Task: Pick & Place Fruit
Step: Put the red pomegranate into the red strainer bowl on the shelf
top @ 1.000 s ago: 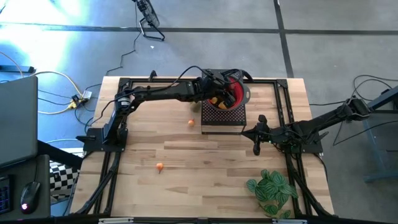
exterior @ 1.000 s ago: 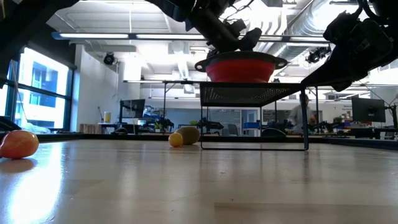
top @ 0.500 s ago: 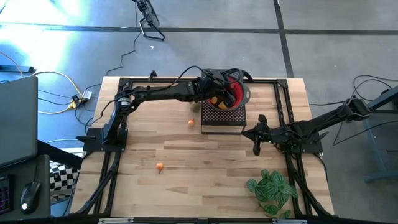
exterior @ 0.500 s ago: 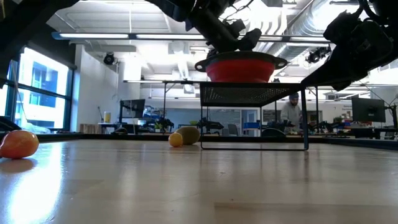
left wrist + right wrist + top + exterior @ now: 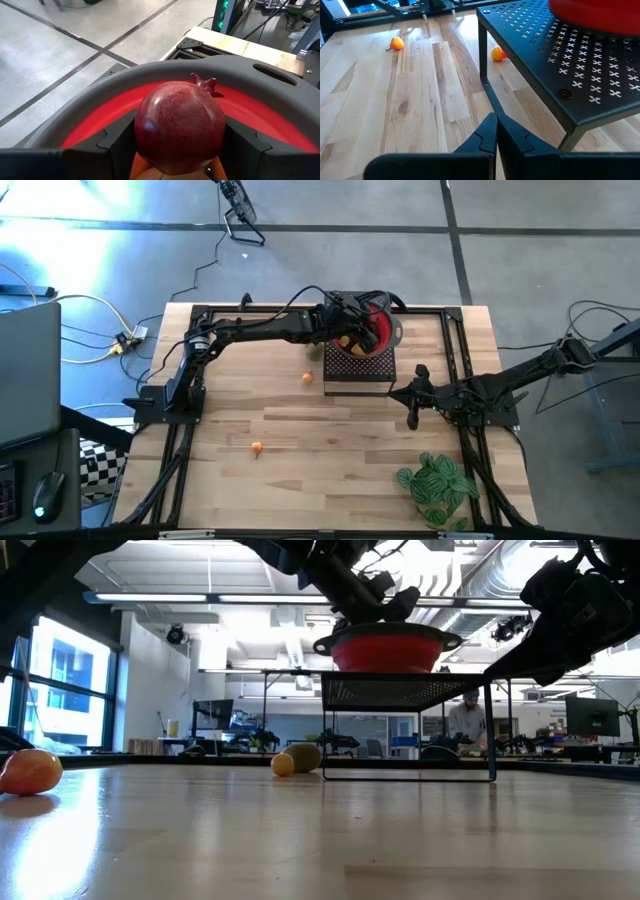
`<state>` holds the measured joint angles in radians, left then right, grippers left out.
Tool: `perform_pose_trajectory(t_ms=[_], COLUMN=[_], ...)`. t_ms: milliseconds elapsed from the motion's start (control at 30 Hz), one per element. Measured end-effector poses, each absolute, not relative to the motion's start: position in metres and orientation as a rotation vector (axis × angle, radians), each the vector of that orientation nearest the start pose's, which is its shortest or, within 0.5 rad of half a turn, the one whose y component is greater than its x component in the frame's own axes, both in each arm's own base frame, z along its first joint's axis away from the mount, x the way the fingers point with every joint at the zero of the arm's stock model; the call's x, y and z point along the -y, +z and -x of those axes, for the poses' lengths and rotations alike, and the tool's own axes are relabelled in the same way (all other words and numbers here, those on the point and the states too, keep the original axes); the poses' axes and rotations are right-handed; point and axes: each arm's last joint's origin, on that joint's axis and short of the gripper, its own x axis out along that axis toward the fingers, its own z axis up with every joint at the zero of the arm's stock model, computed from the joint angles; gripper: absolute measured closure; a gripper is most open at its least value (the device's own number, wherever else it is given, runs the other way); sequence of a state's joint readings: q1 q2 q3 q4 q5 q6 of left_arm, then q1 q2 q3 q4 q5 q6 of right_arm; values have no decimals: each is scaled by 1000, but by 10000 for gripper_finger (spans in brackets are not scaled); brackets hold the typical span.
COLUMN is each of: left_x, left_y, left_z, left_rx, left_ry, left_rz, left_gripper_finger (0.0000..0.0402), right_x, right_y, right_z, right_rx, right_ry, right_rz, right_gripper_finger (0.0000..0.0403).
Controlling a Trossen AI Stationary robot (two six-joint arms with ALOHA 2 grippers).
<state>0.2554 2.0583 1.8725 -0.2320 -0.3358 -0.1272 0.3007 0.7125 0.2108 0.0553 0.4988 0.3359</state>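
My left gripper (image 5: 352, 332) reaches over the red bowl (image 5: 382, 328), which stands on a black perforated stand (image 5: 360, 368) at the table's far middle. It holds a dark red pomegranate-like fruit (image 5: 179, 127). Orange-yellow fruit (image 5: 167, 173) lies in the bowl just beneath it. Two small orange fruits (image 5: 307, 377) (image 5: 257, 447) lie on the table. A yellow fruit (image 5: 283, 764) and a brownish-green one (image 5: 305, 755) lie by the stand's left side. My right gripper (image 5: 412, 408) is shut and empty, low beside the stand's right front. My left gripper pinches the dark red fruit by its two opposite sides (image 5: 142, 135) between its two fingers (image 5: 119, 146), with the fruit's little crown (image 5: 204, 83) pointing away from the wrist. The fruit sits inside the bowl's rim (image 5: 210, 67), above the other fruit; whether it touches them I cannot tell.
A green leafy plant (image 5: 437, 485) stands at the near right corner. The stand's legs (image 5: 482, 55) and perforated top (image 5: 560, 55) are right ahead of my right gripper. Open wood lies across the table's near left. A person shows in the room beyond (image 5: 466, 720).
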Motion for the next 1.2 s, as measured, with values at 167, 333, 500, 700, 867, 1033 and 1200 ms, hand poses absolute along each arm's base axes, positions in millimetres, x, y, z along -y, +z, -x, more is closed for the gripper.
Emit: perform_pose_trajectory(t_ms=[167, 333, 500, 700, 867, 1033, 1200], left_x=[-131, -131, -131, -131, -131, -131, -131], left_y=[312, 312, 312, 312, 312, 312, 312], left_z=[-464, -464, -464, -464, -464, -464, -464], left_rx=[-389, -389, -389, -388, -388, -388, -392], left_ry=[608, 608, 604, 605, 605, 605, 602], left_rz=[105, 105, 106, 106, 106, 106, 93], left_gripper_finger=[174, 174, 174, 174, 174, 174, 174], right_x=[-31, -31, -31, -31, -31, -31, -31], right_y=[171, 171, 171, 171, 171, 171, 171], right_z=[-145, -145, -145, -145, -145, -145, -145], right_rx=[-374, -373, -373, -373, -374, -373, -373], right_ry=[-261, -261, -261, -261, -261, -261, -261], right_rz=[-156, -156, -156, -156, -156, -156, -156], right_gripper_finger=[401, 401, 401, 401, 401, 401, 401])
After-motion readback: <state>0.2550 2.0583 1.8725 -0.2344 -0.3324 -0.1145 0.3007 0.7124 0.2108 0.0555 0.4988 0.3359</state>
